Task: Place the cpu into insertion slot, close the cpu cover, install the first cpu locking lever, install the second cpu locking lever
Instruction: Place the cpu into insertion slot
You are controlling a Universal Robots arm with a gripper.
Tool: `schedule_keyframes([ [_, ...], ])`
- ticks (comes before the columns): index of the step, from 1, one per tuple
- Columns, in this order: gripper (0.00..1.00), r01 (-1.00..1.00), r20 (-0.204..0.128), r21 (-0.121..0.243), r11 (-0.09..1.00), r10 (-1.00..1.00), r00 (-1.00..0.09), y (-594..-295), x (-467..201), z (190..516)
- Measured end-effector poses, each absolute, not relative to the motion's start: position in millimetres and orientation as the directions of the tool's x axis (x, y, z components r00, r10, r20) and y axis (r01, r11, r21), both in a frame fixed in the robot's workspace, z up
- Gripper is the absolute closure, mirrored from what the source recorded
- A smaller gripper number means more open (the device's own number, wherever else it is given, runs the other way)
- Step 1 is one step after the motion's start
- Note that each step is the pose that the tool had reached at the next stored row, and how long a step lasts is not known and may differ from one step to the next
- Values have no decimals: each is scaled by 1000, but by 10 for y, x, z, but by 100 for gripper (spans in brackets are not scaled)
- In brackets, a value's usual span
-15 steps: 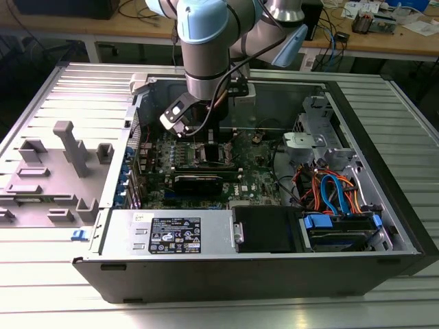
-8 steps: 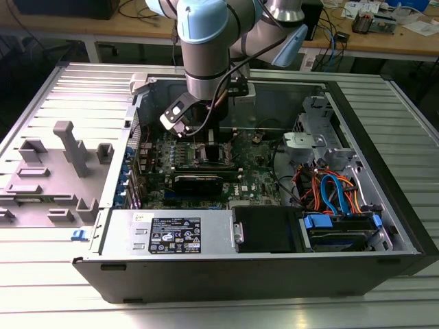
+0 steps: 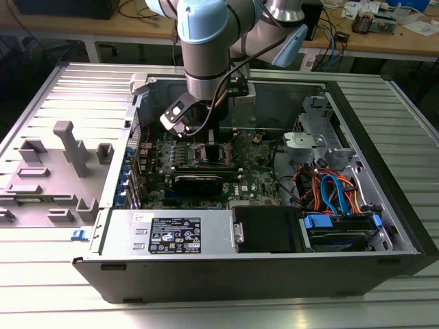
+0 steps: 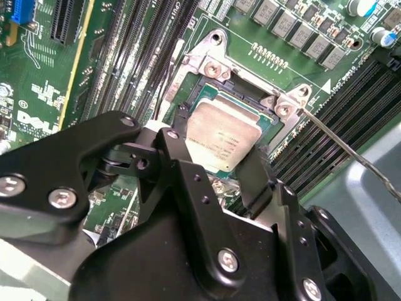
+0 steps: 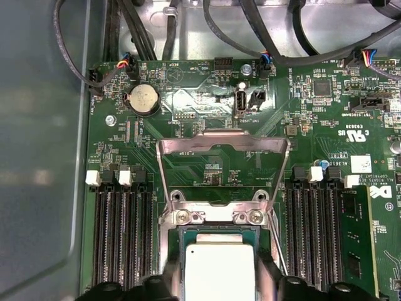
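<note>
Evidently the gripper [image 4: 219,168] is closed on the cpu [image 4: 222,128], pinching two opposite edges for a level, square fit right at the insertion slot [image 4: 241,93]. I cannot tell whether it is seated. Hinged at the slot's edge, the cpu cover [image 5: 222,141] stands swung open, leaving the socket accessible.

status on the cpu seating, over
claw astride cpu, grip unclear. cpu at insertion slot, cpu cover open. locking lever raised.
</note>
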State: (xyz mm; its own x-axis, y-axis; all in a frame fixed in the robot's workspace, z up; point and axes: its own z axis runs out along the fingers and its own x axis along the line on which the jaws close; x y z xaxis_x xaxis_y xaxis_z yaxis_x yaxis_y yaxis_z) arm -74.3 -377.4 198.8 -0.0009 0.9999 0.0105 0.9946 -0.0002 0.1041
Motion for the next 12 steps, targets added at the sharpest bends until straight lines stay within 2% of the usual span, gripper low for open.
schedule_keyframes([
  [1, 38, 995, 10, 104, 0, 1000, -1, -3774, -743, 1989],
  [9, 38, 995, 10, 104, 0, 1000, -1, -3775, -740, 2149],
  [10, 40, 995, 10, 104, 0, 1000, -1, -3775, -739, 2177],
  [11, 46, 995, 10, 103, 0, 1000, -1, -3775, -737, 2212],
  [12, 46, 995, 10, 103, 0, 1000, -1, -3775, -737, 2240],
])
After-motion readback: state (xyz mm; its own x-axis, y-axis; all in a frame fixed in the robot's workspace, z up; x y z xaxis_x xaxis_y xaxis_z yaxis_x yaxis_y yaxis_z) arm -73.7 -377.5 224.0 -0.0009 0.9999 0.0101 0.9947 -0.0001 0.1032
